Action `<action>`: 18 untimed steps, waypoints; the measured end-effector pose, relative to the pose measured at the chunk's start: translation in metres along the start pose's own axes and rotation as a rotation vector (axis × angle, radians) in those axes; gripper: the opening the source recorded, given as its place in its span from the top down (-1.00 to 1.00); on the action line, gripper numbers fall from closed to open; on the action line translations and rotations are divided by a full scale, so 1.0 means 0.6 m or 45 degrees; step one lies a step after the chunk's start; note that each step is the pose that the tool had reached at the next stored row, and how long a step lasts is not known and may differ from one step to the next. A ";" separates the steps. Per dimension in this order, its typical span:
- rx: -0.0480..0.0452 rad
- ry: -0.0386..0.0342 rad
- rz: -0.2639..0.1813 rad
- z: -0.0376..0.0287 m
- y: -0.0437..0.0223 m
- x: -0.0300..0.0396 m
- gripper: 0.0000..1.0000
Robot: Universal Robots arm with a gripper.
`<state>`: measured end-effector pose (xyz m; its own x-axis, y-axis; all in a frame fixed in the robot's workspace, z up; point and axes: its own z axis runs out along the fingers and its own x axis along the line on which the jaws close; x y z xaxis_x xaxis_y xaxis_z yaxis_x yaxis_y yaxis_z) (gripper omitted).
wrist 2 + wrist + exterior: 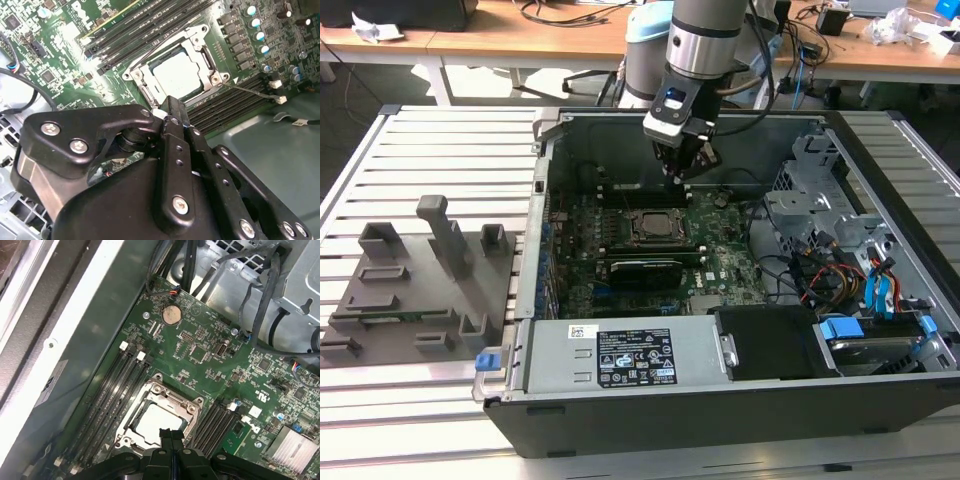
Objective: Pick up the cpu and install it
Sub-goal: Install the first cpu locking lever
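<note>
Item one: we are logging the claw (171, 436), black and two-fingered, its fingers pressed together on nothing, hanging just above the board inside the case. Item two: the cpu (159, 422) is lying flat in the socket frame (175, 399) directly under the fingertips, apart from them, its pale metal top facing up; we cannot tell whether the frame is clamping it. We are judging the cpu light, stiff and thin, with a smooth, rather slippery top and an underside that would mark easily. The place to take hold would be two opposite edges, never the faces, and the frame is leaving little edge free. Item three: the memory slots (117, 390) are running along both sides of the socket on the green motherboard (165, 347), with a coin cell (171, 315) further off. Item four: in the exterior view the graphics card (645, 268) and the power supply (620, 355) are lying toward the near wall of the open computer case (720, 410). Item five: the case is resting on a slatted metal worktop (430, 130), beside a grey moulded fixture (410, 290) on the exterior view's left. Item six: a second, wooden worktop (520, 35) with cables is standing behind.
</note>
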<state>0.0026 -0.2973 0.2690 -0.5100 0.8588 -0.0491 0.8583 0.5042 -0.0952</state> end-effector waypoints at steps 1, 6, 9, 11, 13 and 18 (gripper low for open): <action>0.000 -0.0011 -0.011 0.000 0.000 0.000 0.79; -0.005 -0.0098 -0.101 0.000 0.000 0.000 0.79; -0.008 -0.0154 -0.160 0.000 0.000 0.000 0.79; -0.010 -0.0197 -0.205 0.000 0.000 0.000 0.79; -0.013 -0.0247 -0.257 0.000 0.000 0.000 0.79; -0.019 -0.0373 -0.389 0.000 0.000 0.000 0.79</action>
<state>0.0026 -0.2973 0.2691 -0.7458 0.6644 -0.0492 0.6657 0.7401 -0.0952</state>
